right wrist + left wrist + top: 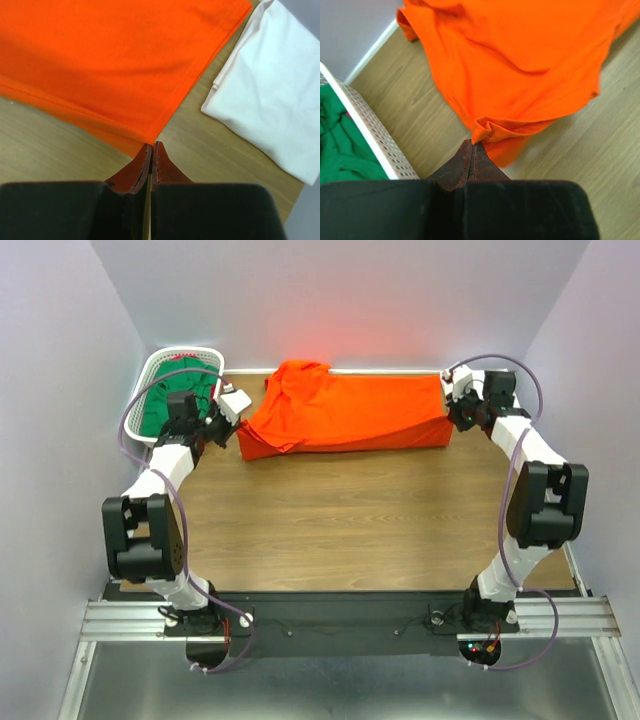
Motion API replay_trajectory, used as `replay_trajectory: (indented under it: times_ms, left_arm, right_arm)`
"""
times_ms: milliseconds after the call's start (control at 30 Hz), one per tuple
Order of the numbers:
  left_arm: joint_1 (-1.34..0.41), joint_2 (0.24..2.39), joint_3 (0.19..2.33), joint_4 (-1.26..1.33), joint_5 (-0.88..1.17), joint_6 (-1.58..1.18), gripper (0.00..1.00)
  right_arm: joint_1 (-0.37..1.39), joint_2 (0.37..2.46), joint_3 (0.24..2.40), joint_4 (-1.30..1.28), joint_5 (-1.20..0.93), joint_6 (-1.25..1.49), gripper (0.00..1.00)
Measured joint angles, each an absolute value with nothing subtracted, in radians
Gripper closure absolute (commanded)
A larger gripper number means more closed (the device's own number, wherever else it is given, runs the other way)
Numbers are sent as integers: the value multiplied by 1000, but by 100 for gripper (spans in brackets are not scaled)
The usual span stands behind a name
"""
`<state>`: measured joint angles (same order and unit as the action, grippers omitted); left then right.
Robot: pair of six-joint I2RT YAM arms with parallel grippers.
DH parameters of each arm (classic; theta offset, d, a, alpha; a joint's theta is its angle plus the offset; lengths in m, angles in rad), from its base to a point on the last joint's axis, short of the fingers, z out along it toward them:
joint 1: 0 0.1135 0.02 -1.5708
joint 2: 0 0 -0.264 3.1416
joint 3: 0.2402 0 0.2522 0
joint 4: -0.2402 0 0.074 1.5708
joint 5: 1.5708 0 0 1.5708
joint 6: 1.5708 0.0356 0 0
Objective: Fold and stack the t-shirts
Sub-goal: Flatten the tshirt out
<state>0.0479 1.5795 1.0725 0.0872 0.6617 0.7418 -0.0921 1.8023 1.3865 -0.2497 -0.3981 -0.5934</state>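
The two wrist views showed both sets of fingers (471, 150) clenched on thin corners of the orange-red t-shirt (520, 60); any uneven pull could slip one free.

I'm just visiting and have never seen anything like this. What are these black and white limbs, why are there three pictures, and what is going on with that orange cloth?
You see two robot arms bolted at the near edge of a wooden table. The wide picture comes from a camera above and behind them; the other two come from a small camera on each wrist, looking past its own fingers. The left gripper is shut on a bunched corner of the orange t-shirt; the right gripper is shut on its opposite corner. A white t-shirt lies folded beside the right gripper. At far left stands a white mesh basket with a green t-shirt inside.
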Motion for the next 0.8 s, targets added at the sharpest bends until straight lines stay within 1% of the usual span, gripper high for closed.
replay_trajectory:
  times_ms: [133,267,333,400,433,467,500,533,567,600,633,700,800]
  left_arm:
    - [48,1490,1073,-20,682,870,100]
    - [48,1369,1071,-240,714,1076,100]
    - [47,1301,1033,-353,718,1203,100]
    - [47,1237,973,-456,712,1310,97]
    - [44,1192,917,-530,699,1396,94]
    - [40,1170,888,-561,690,1435,86]
    - [34,1132,833,-616,675,1497,71]
    - [30,1103,792,-664,660,1543,64]
    - [21,1069,751,-730,642,1602,58]
    - [13,1038,725,-785,620,1658,46]
    - [8,1009,706,-816,608,1690,44]
    - [6,916,679,-900,574,1769,43]
    - [6,814,677,-944,545,1807,44]
  right_arm:
    - [-93,1684,1309,-293,-398,-653,99]
    - [-93,1538,1245,-353,-403,-746,99]
    - [-93,1466,1181,-385,-406,-815,99]
    - [-93,1374,1079,-444,-411,-889,99]
    - [-92,1339,1028,-480,-412,-929,97]
    - [-92,1318,994,-502,-413,-954,90]
    - [-90,1284,938,-552,-411,-1006,66]
    - [-90,1263,900,-583,-411,-1040,51]
    - [-89,1244,870,-612,-406,-1069,40]
    - [-88,1215,823,-644,-393,-1122,33]
    - [-88,1191,793,-673,-382,-1150,22]
    - [-87,1127,743,-729,-351,-1208,21]
    - [-87,1077,769,-789,-340,-1233,21]
